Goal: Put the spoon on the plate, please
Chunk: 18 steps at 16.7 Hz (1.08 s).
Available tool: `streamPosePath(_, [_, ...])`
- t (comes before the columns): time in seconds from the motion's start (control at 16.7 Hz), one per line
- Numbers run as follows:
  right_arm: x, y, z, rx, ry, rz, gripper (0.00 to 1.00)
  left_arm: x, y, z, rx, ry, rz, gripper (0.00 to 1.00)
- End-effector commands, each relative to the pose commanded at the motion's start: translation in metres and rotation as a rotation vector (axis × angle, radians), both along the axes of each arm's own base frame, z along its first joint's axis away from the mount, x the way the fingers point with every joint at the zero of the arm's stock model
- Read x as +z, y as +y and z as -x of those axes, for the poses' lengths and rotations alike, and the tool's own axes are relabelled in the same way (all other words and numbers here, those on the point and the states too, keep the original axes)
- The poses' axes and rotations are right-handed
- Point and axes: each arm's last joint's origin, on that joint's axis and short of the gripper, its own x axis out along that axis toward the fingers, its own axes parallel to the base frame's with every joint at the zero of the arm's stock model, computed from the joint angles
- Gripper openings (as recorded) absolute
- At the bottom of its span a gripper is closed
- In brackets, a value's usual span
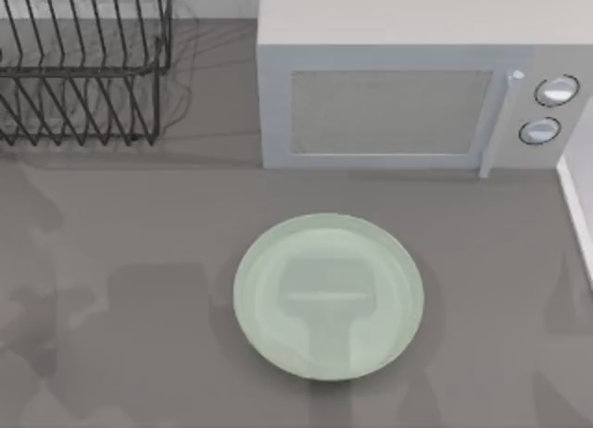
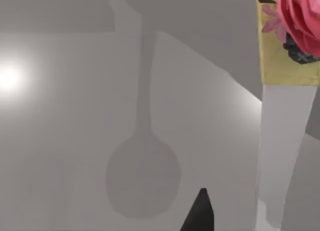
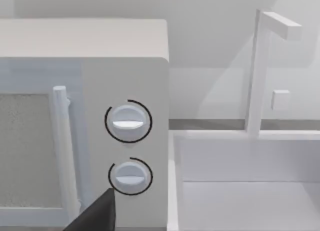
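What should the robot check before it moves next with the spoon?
1. Plate free: ok, nothing lies on the plate.
2. Spoon near the left pincer: ok, the spoon hangs close by the left pincer, with its shadow on the surface below.
3. Spoon firmly held: cannot tell.
4. Spoon above the plate: cannot tell.
5. Right pincer out of the way: ok, the right pincer faces the microwave beside the sink.

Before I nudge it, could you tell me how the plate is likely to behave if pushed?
The plate looks glossy, mirroring shapes above it, so it probably slides easily on the table. Its low rim likely offers little grip; it seems rigid.
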Motion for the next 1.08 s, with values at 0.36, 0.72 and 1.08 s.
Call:
streamPosePath(0.36, [0.000, 0.000, 0.000, 0.000, 0.000, 0.000, 1.00, -0.013, -0.170, -0.066, -0.408, 0.029, 0.000, 0.00])
streamPosePath(0.72, [0.000, 0.000, 0.000, 0.000, 0.000, 0.000, 1.00, -0.030, -0.344, -0.035, -0.723, 0.001, 0.000, 0.00])
streamPosePath(1.08, [0.000, 0.000, 0.000, 0.000, 0.000, 0.000, 1.00, -0.033, -0.380, -0.018, -0.775, -0.018, 0.002, 0.00])
